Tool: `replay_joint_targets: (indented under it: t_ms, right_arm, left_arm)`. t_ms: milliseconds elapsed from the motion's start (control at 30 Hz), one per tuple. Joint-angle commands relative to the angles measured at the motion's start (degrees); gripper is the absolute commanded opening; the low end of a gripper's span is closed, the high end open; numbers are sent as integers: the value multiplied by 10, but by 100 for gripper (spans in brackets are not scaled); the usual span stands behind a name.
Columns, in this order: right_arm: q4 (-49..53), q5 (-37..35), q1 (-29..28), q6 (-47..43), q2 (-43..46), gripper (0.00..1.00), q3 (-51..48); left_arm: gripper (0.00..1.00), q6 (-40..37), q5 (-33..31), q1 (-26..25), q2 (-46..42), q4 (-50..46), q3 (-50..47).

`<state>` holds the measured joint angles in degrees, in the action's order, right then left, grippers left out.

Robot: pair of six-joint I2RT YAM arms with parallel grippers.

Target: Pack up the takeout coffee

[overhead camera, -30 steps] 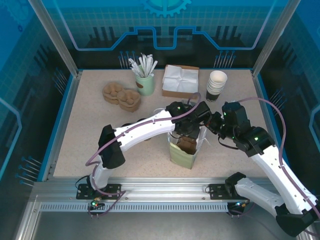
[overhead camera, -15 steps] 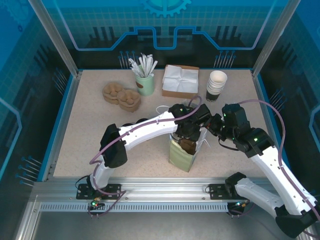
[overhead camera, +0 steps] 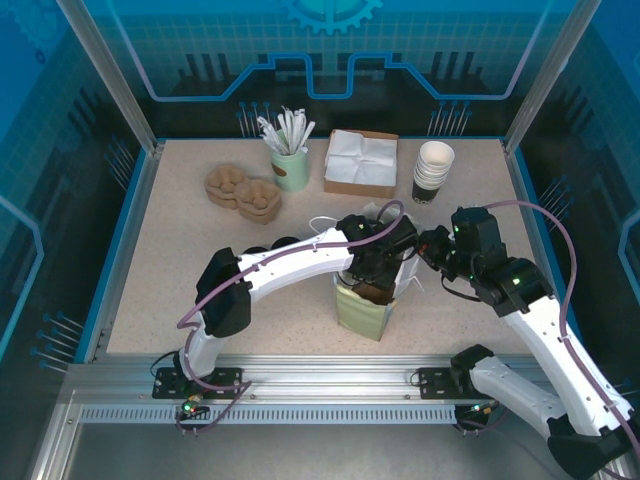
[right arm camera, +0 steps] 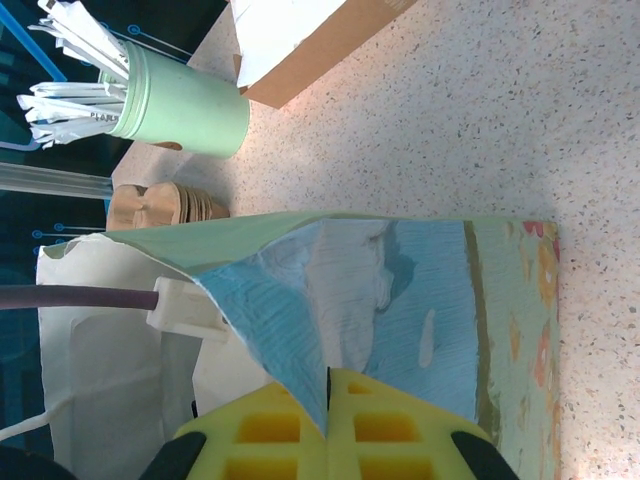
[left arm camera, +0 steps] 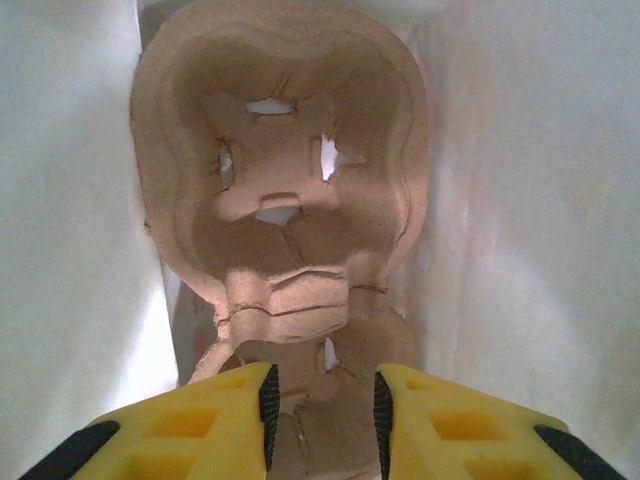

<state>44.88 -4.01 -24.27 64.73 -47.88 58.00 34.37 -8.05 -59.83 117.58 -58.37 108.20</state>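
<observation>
Blue-lit enclosure, speckled worktop (overhead camera: 170, 290). The pale green paper bag (overhead camera: 358, 312) stands upright near the front edge, a bit right of centre. The stack of lidless cups (overhead camera: 433, 170) toward the back-right corner is not our item.

The left gripper (left arm camera: 324, 396) is down inside the bag mouth. Its jaws stand at a narrow gap, with the near end of the pulp cup carrier (left arm camera: 285, 200) below the pads. That end isn't clamped. The carrier sits in the bag, long axis running straight away from this gripper, and the well in sight is empty.

The right gripper (right arm camera: 327, 402) is pinched closed on the bag's right wall at the rim, apparently to hold the mouth open.

Can't place the takeout coffee for sure; it isn't in the carrier. Dark round shapes (overhead camera: 284, 240) poke out just behind the left forearm, left of the bag, toward mid-worktop. One could be the lidded cup or they could be loose lids, too occluded to call.

Relation that matters: the bag opens upward, so the cup has to come in upright from above, into a well. If it's among those shapes, the left arm is nearer and the right is tied up with the bag. My read: left fetches, right holds.
</observation>
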Motion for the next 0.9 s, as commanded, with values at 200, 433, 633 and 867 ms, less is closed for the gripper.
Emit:
replay_joint_targets:
  t_ms: [200,433,633,867]
  right_arm:
    - [-9,4,16,-7,12,0,-6]
    - [-13,12,18,-15,9,0,-9]
    - [-25,24,20,-21,4,0,-9]
    - [-29,27,24,-31,0,0,-4]
  left_arm:
    - [34,-11,22,7,9,16,-34]
    - [40,-11,47,9,19,35,-49]
    - [41,-5,53,10,33,47,-60]
    - [41,-7,66,15,44,55,-71]
